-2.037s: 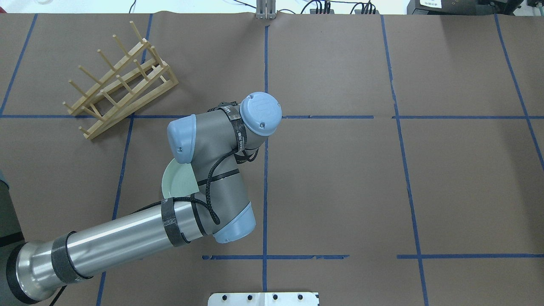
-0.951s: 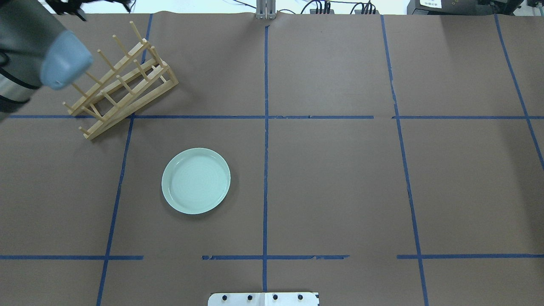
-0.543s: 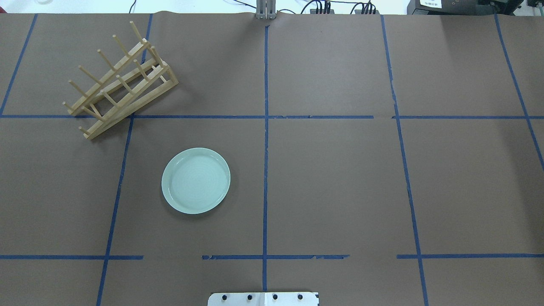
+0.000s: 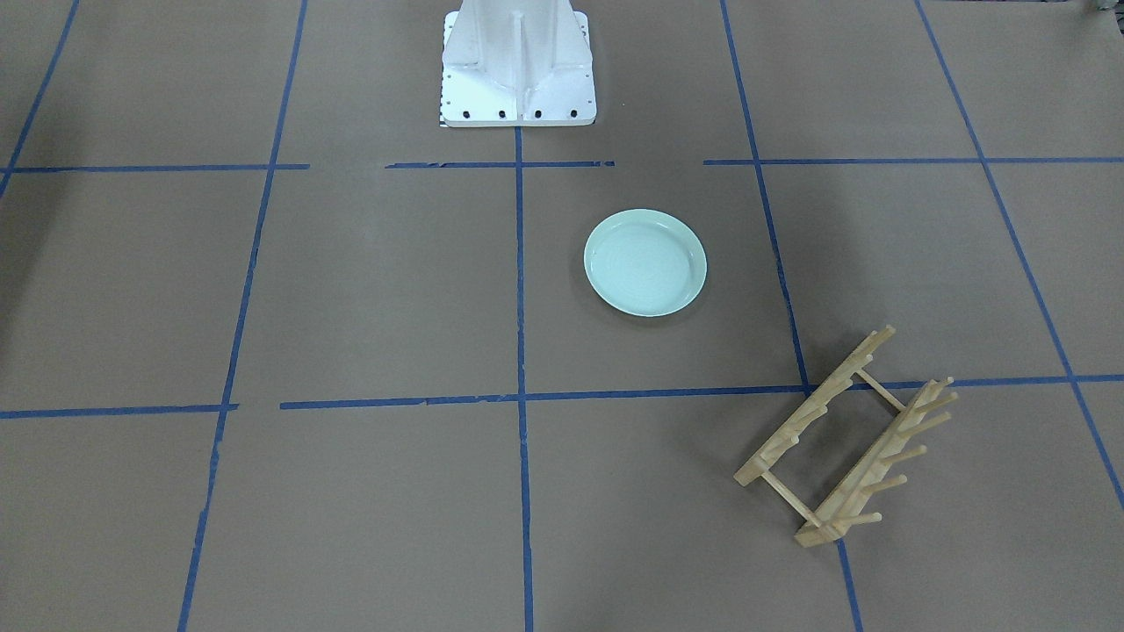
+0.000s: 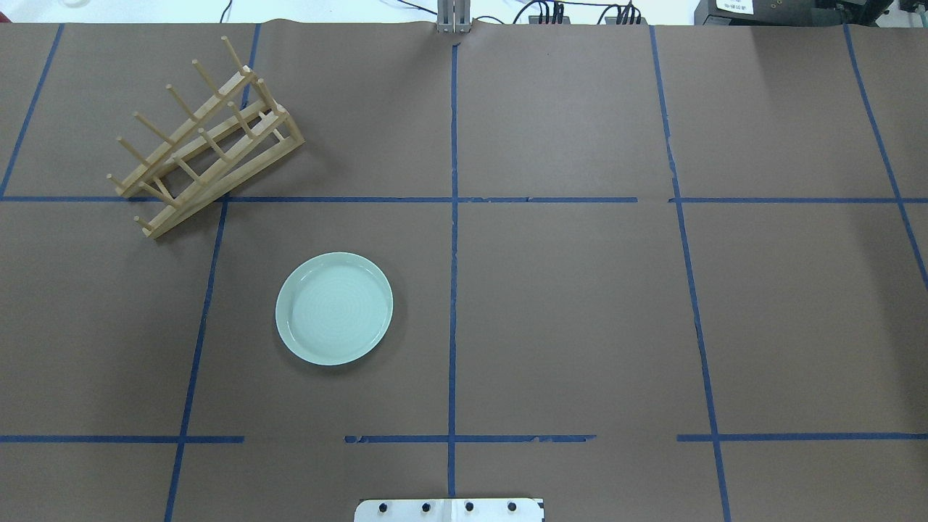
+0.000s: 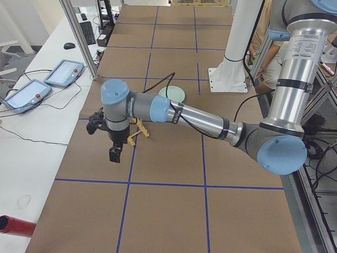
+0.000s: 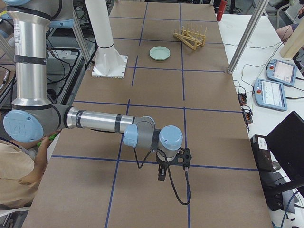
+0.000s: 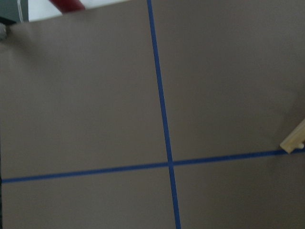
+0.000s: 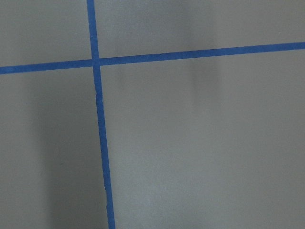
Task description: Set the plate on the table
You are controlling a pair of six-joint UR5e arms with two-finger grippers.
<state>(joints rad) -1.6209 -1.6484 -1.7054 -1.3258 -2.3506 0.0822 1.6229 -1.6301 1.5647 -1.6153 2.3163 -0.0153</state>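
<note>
Overhead exterior shows one plate (image 5: 334, 308), one rack (image 5: 210, 148) on the table (image 5: 580, 312); left tool (image 6: 114, 155), right tool (image 7: 162, 174): cannot tell.

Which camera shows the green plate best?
The overhead exterior view. The plate is whole, round and biggest there, with nothing over it. The front-facing view also shows all of it, a bit smaller and oval. Both side views show it small and far off. The wrist cameras show no plate at all.

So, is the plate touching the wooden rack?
Apart. The overhead exterior view shows a stretch of bare table between the plate and the wooden rack.
</note>
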